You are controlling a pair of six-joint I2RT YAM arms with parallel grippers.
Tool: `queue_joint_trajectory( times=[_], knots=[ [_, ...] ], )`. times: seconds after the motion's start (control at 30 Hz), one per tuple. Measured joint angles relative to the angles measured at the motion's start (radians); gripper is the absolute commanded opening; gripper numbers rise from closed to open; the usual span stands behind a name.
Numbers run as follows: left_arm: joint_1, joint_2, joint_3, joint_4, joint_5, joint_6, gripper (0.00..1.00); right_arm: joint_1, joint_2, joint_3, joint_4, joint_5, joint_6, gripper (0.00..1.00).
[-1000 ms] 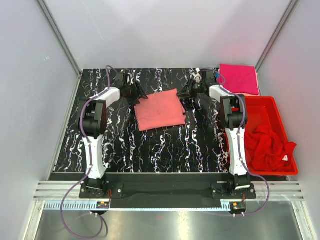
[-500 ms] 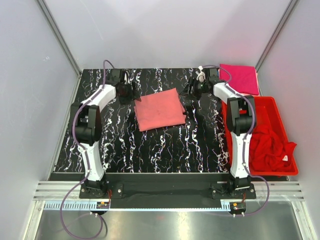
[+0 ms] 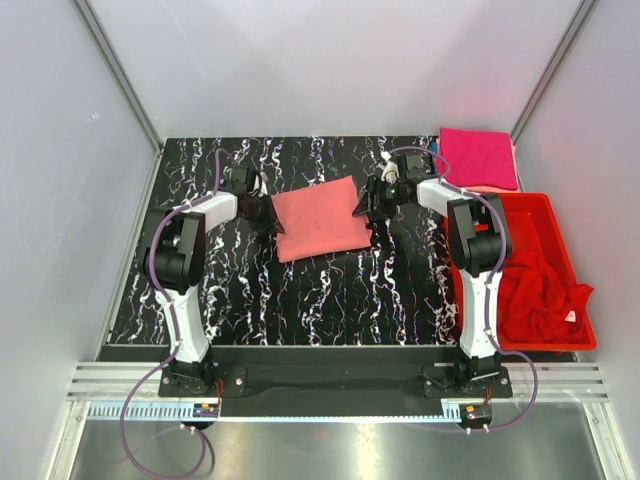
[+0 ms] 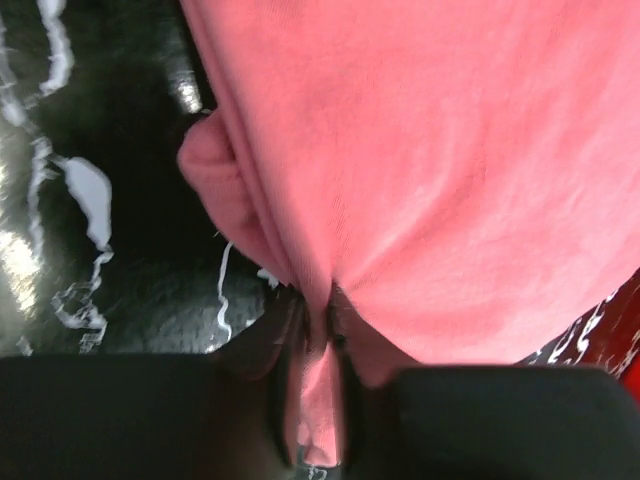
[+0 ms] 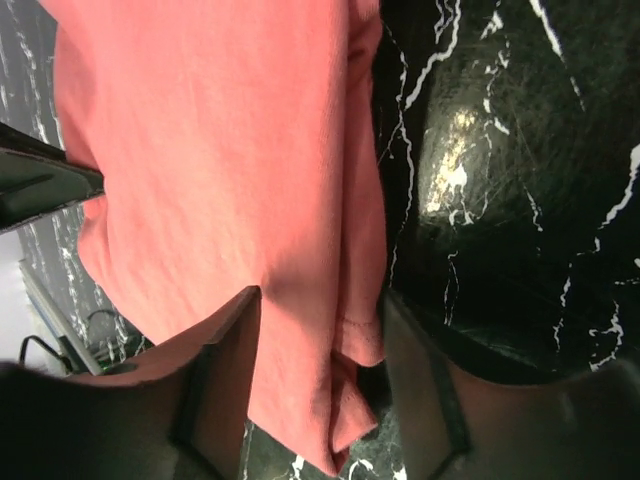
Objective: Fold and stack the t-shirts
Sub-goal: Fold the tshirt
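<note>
Step in hand, by the look of it: taking the folded salmon-pink t-shirt (image 3: pixel 318 218) by both side edges, ready to carry it to the stack. Position: flat on the table (image 3: pixel 330 290), a little far of the middle, between the two arms.

To do it well:
- Bite through every layer at each edge, not the top one alone, or risk opening the fold on the lift.
- Match the two grips along the edges.
- Raise both sides together and level, with slight outward tension against sagging in the middle.
- Clear the surface before travelling right.
- Set down squarely on the magenta t-shirt (image 3: pixel 478 157), folded at the far right corner, edges aligned.

In the red bin (image 3: pixel 525 225) at right: a crumpled red t-shirt (image 3: pixel 535 290), apparently not yet folded.

Left gripper (image 4: pixel 318 330): at the shirt's left edge, jaws narrow, clamped on a pinch of salmon cloth bunched between them. Cannot tell whether all layers are caught.

Right gripper (image 5: pixel 320 340): at the right edge, jaws wide apart, straddling the hemmed edge, with cloth between them but no clamp on it. Needs closing before any lift. Lifting on the left pinch alone is likely to drag the shirt and undo the fold.
</note>
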Motion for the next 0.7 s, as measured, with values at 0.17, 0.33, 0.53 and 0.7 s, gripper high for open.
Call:
queue_joint_trajectory(
  times=[0.17,0.33,0.53,0.7],
  knots=[
    [0.006,0.021,0.000,0.041,0.068,-0.002,0.00,0.017,-0.040,-0.111,0.081,0.026,0.017,0.22],
    [0.016,0.027,0.009,0.005,0.114,0.018,0.14,0.027,-0.183,-0.322,0.133,0.062,0.078,0.20],
    [0.029,0.024,0.029,-0.095,0.146,0.070,0.57,0.058,-0.313,-0.478,0.168,0.070,0.142,0.59],
    [0.036,0.053,0.203,-0.190,0.109,0.142,0.66,0.064,-0.314,-0.431,0.123,0.106,0.126,0.64]
  ],
)
